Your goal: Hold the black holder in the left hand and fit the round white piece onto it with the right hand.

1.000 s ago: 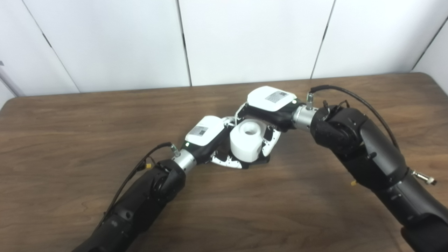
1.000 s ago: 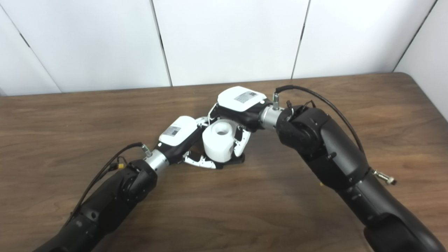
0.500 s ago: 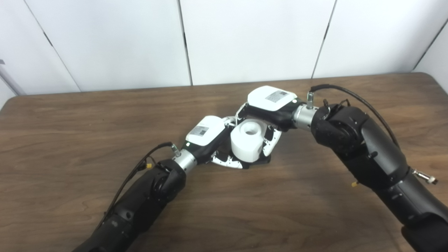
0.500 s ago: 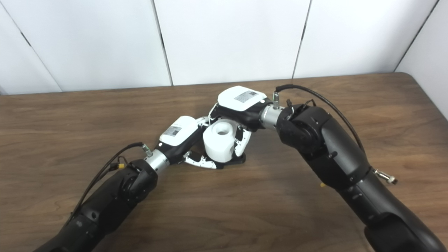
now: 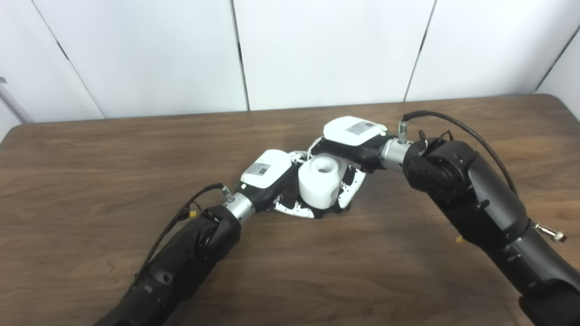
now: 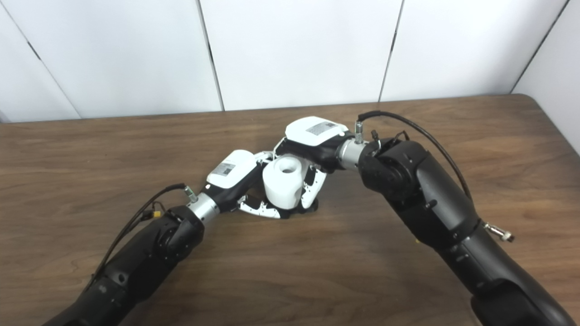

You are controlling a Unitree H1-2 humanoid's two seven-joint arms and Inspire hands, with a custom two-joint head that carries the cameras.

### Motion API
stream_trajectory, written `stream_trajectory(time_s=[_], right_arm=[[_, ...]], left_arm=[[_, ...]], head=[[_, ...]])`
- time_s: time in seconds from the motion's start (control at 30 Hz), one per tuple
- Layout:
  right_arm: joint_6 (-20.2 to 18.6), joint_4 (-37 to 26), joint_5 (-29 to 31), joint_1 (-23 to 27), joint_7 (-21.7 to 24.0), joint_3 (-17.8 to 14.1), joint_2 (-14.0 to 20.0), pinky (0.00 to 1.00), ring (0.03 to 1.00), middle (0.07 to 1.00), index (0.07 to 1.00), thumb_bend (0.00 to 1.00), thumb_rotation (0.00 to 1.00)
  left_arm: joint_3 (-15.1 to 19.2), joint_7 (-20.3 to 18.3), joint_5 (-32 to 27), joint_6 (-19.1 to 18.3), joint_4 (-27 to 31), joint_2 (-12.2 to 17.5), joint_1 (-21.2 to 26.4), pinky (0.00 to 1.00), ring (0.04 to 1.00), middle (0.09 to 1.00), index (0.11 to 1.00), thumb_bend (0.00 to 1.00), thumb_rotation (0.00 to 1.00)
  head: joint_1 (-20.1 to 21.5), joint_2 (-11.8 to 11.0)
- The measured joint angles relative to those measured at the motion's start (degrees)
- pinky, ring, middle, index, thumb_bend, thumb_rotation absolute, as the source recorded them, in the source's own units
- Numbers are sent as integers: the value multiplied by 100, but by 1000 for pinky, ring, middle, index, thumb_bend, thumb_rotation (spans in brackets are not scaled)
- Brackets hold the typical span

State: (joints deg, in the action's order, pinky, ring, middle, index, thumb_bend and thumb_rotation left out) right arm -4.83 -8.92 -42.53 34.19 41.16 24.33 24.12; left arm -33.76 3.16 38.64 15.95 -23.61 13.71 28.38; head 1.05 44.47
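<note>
Looking down at the brown surface (image 5: 113, 149), I see the round white piece (image 5: 318, 181) upright near its middle, between my two hands. My right hand (image 5: 351, 140) has its fingers (image 5: 348, 192) curled around the piece's far and right sides, holding it. My left hand (image 5: 269, 174) wraps in low from the left; the black holder (image 6: 312, 207) is mostly hidden beneath, so I can't confirm the grip.
</note>
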Motion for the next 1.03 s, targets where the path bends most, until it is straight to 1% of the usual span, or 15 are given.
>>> stream_trajectory(time_s=[0.23, 0.5, 0.57, 0.67, 0.83, 0.9, 0.93, 0.97, 1.03], right_arm=[[1, 0, -50, -7, -27, -69, 1, 635, 779, 829, 1000, 918, 203], [3, -1, 21, -7, -39, -202, 2, 656, 791, 853, 1000, 903, 197], [4, -1, 57, -7, -60, -281, 2, 658, 790, 847, 1000, 910, 204], [-10, -15, 58, 6, -87, -382, 13, 636, 759, 841, 1000, 922, 204], [-111, -70, 49, 67, -33, -450, 85, 617, 765, 859, 1000, 951, 200], [-186, -127, 64, 115, 88, -483, 178, 614, 771, 878, 1000, 945, 157], [-203, -153, 73, 136, 148, -508, 244, 617, 778, 884, 1000, 926, 107], [-234, -193, 78, 154, 202, -544, 321, 617, 780, 888, 1000, 895, 46], [-322, -287, 80, 169, 260, -633, 476, 589, 768, 885, 996, 814, 12]], left_arm=[[2, -3, 0, 0, 0, 0, 3, 690, 860, 868, 491, 521, 78], [2, -3, -3, 1, 0, 0, 1, 683, 860, 871, 491, 521, 78], [2, -3, -2, 1, 0, 1, 4, 683, 861, 874, 491, 521, 79], [2, -7, -3, 1, 0, 2, 5, 693, 865, 875, 491, 521, 79], [5, -44, -8, 1, -2, 2, 19, 678, 860, 870, 491, 521, 79], [7, -45, -8, 15, -15, 2, 31, 676, 855, 867, 491, 521, 78], [7, -45, -8, 27, -24, 1, 35, 680, 856, 868, 491, 521, 78], [8, -45, -9, 28, -24, 1, 36, 686, 859, 870, 491, 521, 78], [15, -49, -18, 30, -25, 1, 34, 688, 856, 868, 491, 521, 79]], head=[[9, -9], [0, -9], [9, 0], [35, -9], [70, -9], [79, -18], [79, -18], [88, -26], [88, -35]])
